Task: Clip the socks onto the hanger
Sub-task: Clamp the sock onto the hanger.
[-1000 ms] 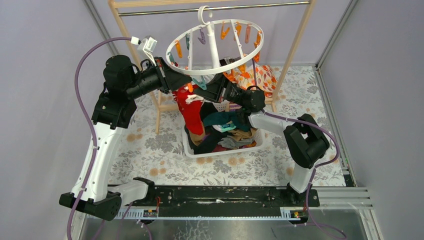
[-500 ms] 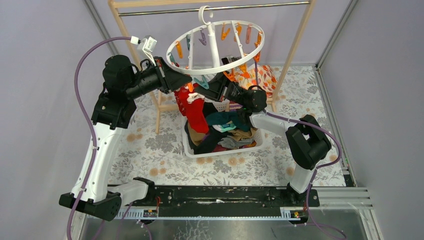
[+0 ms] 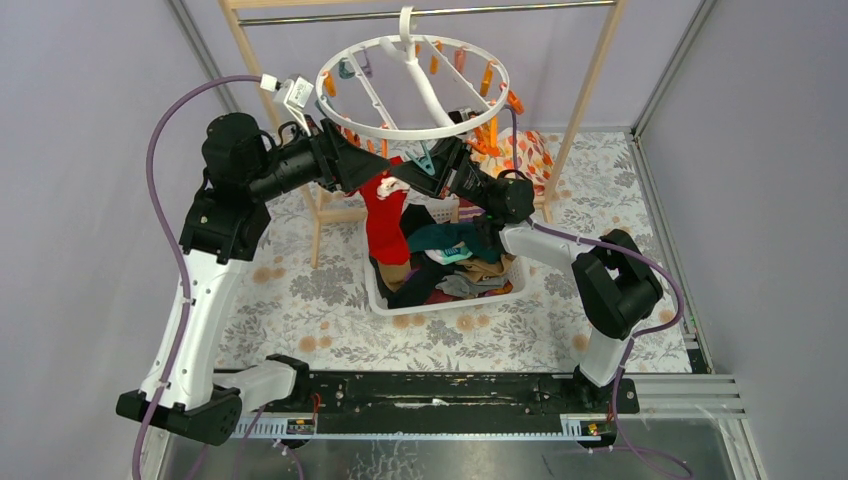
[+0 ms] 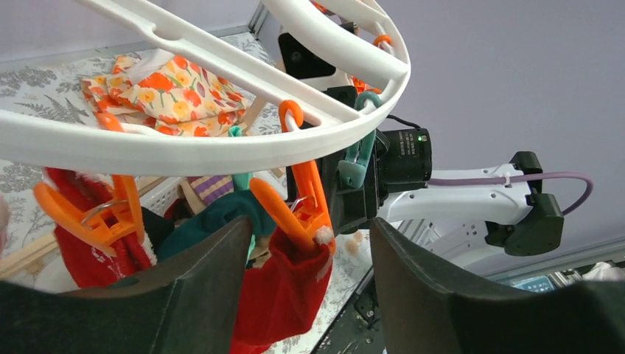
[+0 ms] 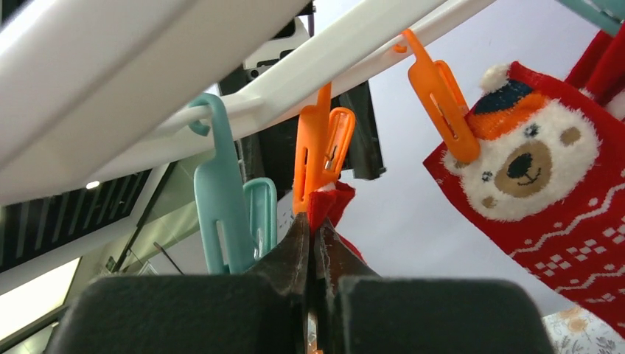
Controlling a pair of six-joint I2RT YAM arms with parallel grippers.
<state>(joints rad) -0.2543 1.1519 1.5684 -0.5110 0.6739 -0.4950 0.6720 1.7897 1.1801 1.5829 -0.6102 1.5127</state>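
The white ring hanger [image 3: 372, 131] hangs tilted from the rack bar. In the left wrist view its rim [image 4: 184, 151] crosses above my left gripper [image 4: 309, 225], which is open. An orange clip [image 4: 308, 193] pinching a red sock [image 4: 284, 287] hangs between the fingers without touching them. My right gripper [image 5: 313, 221] is shut on that red sock's top edge [image 5: 329, 203], just below the same orange clip [image 5: 317, 151]. A red bear-face sock [image 5: 531, 184] hangs from another orange clip [image 5: 442, 103]. From above, both grippers, left [image 3: 385, 168] and right [image 3: 415, 182], meet under the ring over the hanging red socks [image 3: 385, 225].
A white basket [image 3: 450, 302] under the hanger holds several loose socks. The wooden rack's leg [image 3: 250, 70] stands behind my left arm. An orange leaf-print cloth [image 3: 520, 155] lies at the back right. A teal clip [image 5: 221, 199] hangs beside my right fingers.
My left gripper has opened and let go of the orange clip, which now pinches the red sock. The ring has tipped up and swung left. My right gripper stays shut.
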